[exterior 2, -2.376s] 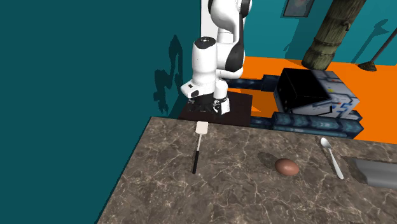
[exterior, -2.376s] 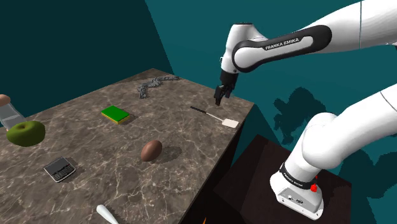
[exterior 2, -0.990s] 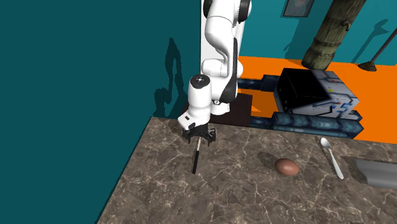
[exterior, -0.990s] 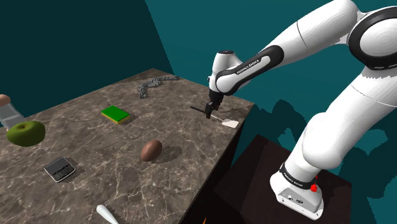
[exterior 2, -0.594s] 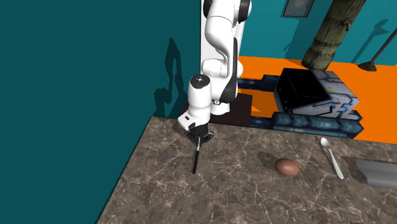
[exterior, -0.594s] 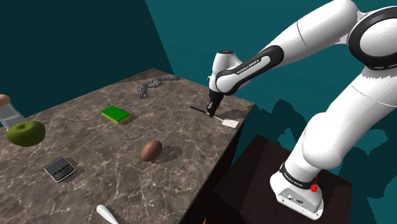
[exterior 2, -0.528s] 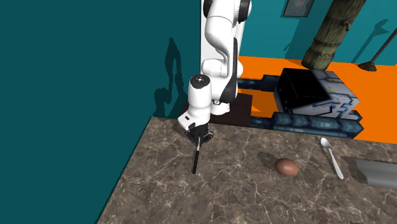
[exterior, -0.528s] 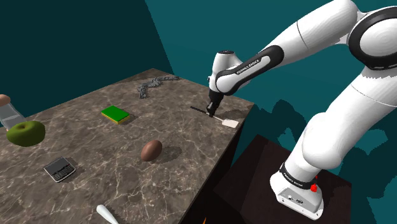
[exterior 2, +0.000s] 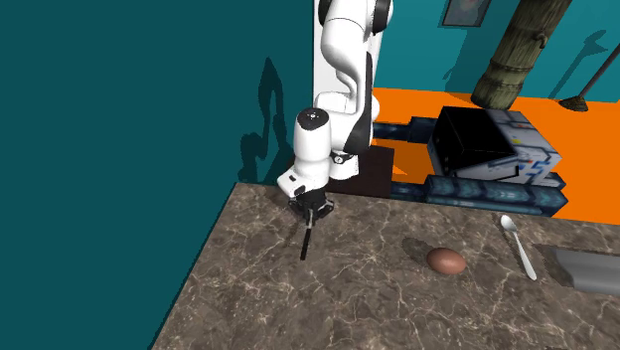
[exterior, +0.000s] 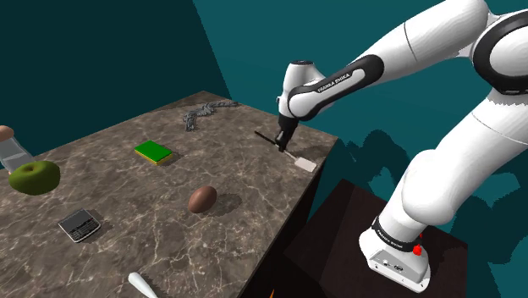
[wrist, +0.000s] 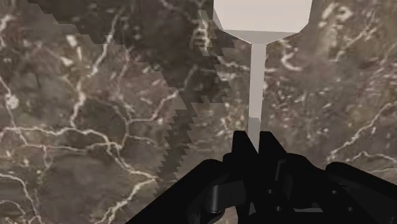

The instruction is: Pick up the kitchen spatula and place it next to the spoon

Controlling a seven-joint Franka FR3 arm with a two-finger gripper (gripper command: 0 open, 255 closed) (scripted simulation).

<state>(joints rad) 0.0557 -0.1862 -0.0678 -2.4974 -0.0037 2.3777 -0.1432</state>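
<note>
Pale-bladed spatula (exterior: pixel 304 162) gripped mid-handle, white spoon (exterior 2: pixel 519 244) lying apart

Arches in from the shoulder view's right, wrist pointing down at centre frame; gripper (exterior: pixel 282 142) fingers (wrist: pixel 244 149) pinched onto spatula (wrist: pixel 257 89) shaft.

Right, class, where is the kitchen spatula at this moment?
In the shoulder view, the spatula is clasped in the gripper at the table's right edge, right of the chain.
</note>
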